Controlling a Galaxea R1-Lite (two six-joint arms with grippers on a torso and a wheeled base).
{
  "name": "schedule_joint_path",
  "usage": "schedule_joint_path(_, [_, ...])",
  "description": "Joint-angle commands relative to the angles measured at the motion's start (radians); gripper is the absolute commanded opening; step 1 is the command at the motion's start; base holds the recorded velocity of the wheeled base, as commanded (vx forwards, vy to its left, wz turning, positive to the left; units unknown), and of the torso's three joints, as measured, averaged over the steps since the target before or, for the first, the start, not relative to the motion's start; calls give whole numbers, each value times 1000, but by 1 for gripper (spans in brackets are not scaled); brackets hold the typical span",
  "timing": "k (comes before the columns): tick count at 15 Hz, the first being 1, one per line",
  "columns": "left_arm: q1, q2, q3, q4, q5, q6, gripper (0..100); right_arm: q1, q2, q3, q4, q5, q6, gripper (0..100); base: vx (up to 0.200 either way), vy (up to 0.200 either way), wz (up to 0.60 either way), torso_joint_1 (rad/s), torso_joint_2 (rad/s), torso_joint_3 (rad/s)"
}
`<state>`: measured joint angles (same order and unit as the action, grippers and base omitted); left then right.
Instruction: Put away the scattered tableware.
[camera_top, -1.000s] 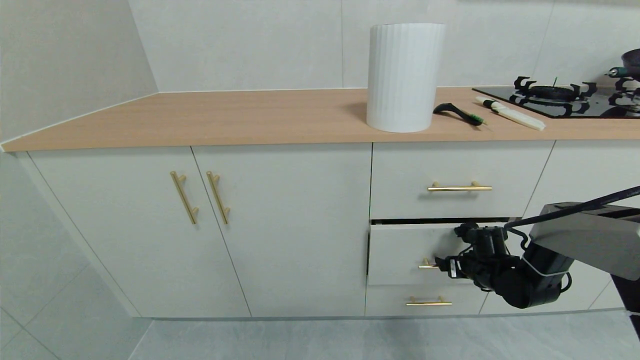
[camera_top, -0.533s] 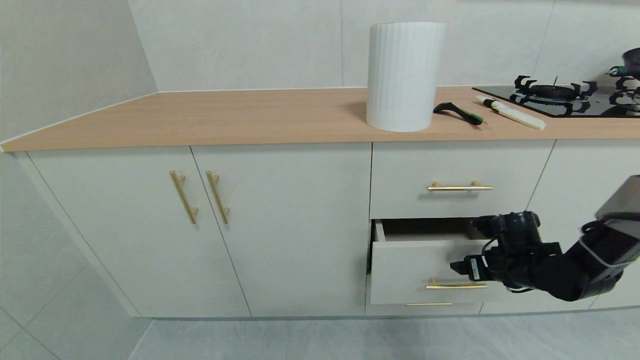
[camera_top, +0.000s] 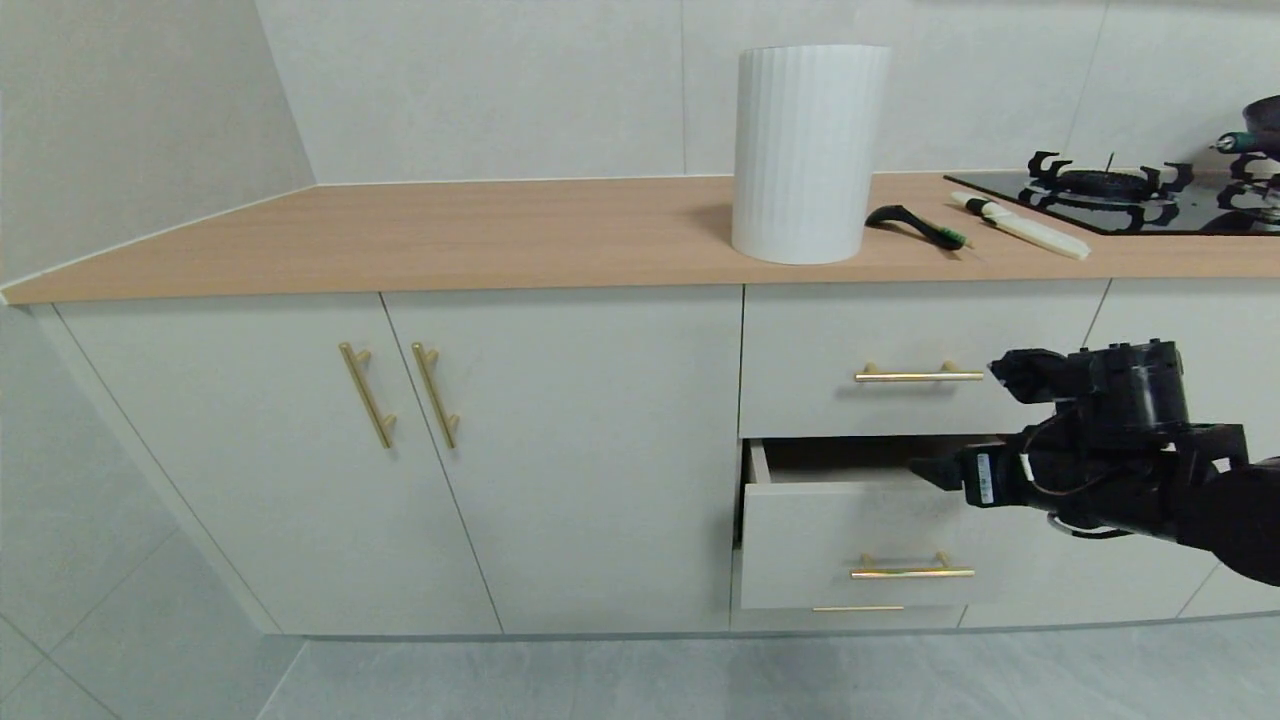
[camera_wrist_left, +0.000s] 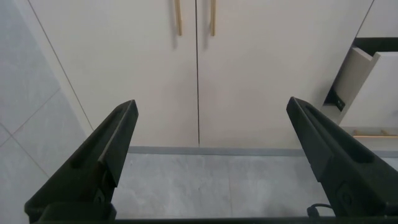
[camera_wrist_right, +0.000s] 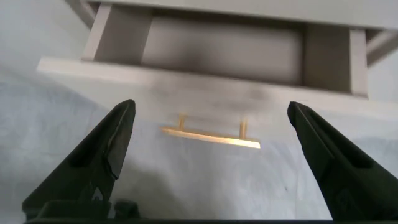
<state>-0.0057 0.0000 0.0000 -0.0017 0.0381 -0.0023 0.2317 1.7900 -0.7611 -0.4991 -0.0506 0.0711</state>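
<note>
With jaws spread, the right gripper (camera_top: 968, 420) hangs before the open middle drawer (camera_top: 850, 520), the left gripper (camera_wrist_left: 211, 107) is spread too, and a black utensil (camera_top: 915, 226) and a white utensil (camera_top: 1020, 227) lie on the counter (camera_top: 500, 235), far right.

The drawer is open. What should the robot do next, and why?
Probably raise the right gripper toward the black utensil on the counter. The drawer stands open, the gripper is open and holds nothing, and that utensil and the white utensil are not yet put away.
</note>
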Motion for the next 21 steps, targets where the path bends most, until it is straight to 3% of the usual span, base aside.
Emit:
schedule_joint_path(1, [0,0,0,0,0,-1,100,15,160,8,-139,-32,1,100,0,0,0,0,0,0])
schedule_joint_path(4, [0,0,0,-1,0,-1,100,14,313,12,-377,-107,-1,100,0,0,0,0,0,0])
schedule_joint_path(6, [0,0,0,0,0,-1,100,12,351,9,-421,-110,-1,100,0,0,0,0,0,0])
schedule_joint_path(14, [0,0,0,0,0,-1,100,8,402,3,-472,-110,-2,100,0,0,0,0,0,0])
schedule_joint_path(21, [0,0,0,-1,0,-1,100,8,333,25,-371,-101,-5,100,0,0,0,0,0,0])
